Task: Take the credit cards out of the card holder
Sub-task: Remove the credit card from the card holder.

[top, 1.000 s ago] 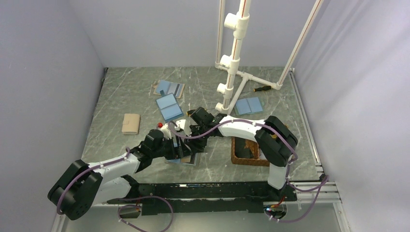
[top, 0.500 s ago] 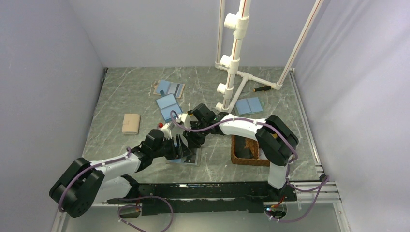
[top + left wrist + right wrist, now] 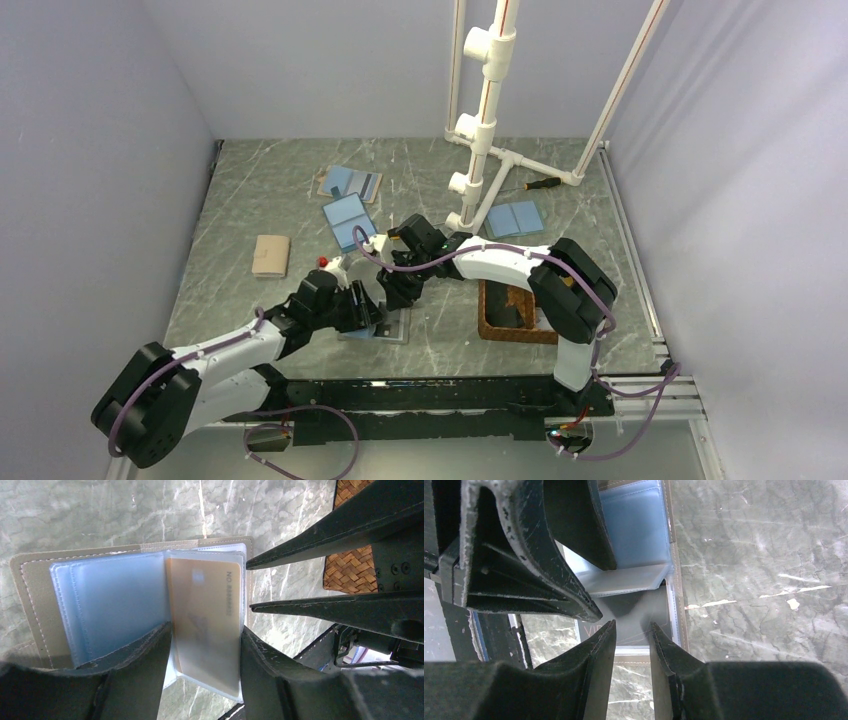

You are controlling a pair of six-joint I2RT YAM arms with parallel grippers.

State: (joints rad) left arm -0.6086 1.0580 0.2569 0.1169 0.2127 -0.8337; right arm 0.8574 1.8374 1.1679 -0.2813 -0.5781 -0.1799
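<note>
**Marble tabletop, both hands at the open card holder**

Grey-green marble tabletop carries the card holder, which lies open and flat near the front edge, just left of a brown wicker tray. Both arms reach in and meet over it.

From the left wrist, the card holder shows a tan border and pale blue plastic sleeves. One clear sleeve leaf holds a gold card, still inside its pocket. The left hand stands wide apart, about as wide as that leaf, with one finger touching each long edge; it has lifted nothing free. In the top view the left hand sits low on the holder's left side.

The right hand comes in from the far side. Its fingers are only narrowly apart, with nothing caught between them. From the right wrist, the right hand hovers over a dark card in its sleeve, beside a bent clear leaf.

Farther back on the tabletop lie three more open blue holders and a closed tan one, well apart from the hands.
</note>
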